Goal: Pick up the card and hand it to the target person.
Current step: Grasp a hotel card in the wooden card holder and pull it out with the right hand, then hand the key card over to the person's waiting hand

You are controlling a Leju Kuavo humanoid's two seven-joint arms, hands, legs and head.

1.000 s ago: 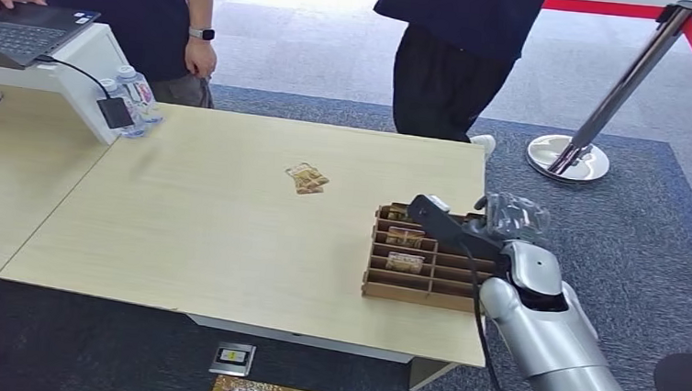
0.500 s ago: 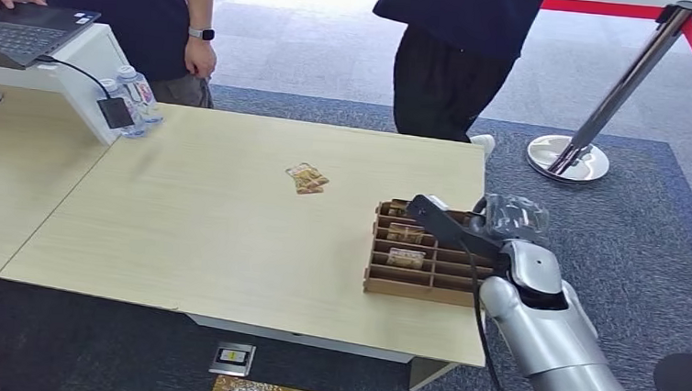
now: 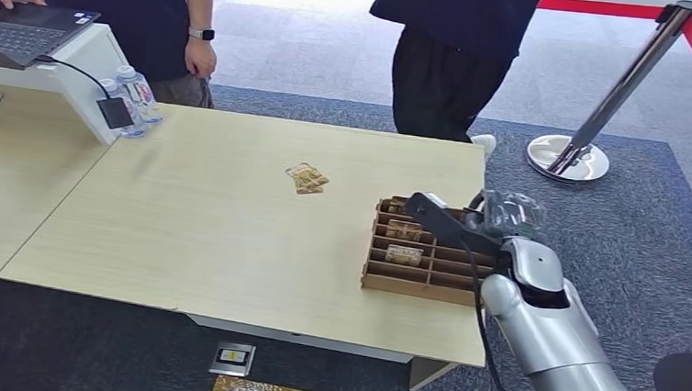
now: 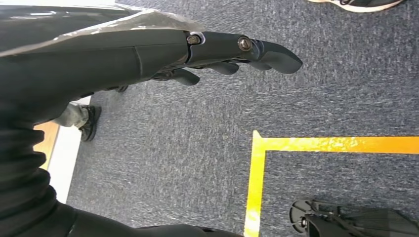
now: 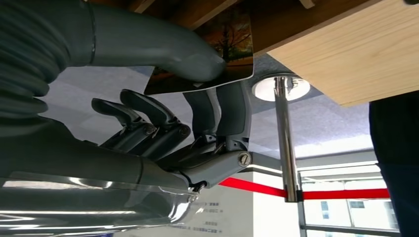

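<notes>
- The card [image 5: 217, 54] was pinched between the right hand's [image 5: 197, 103] thick thumb and a dark finger, right at the wooden tray; you saw its autumn-tree print in the right wrist view.
- In the head view your right hand [image 3: 469, 224] sat over the tray's [image 3: 375, 273] far-right compartments, at the table's [image 3: 183, 230] right end.
- Risk, as I judged it: the pinch covered only a small edge of the card, so a quick lift or swing could have twisted it loose and dropped it back in the tray or onto the carpet.
- Another risk: the fingers were close to the dividers, so a sideways pull could have snagged the tray and dragged it.
- Handover risk: the person in dark trousers [image 3: 443, 73] stood past the table's far edge, well apart from the hand; reaching short or releasing early would have lost the card.
- The tray held at least two more cards [image 3: 404, 229] in its middle slots; other slots were too small to tell.
- A few loose cards [image 3: 307, 179] lay mid-table, apart from the tray.
- Your left hand [image 4: 217, 54] hung over the carpet holding nothing, fingers loosely extended.
</notes>
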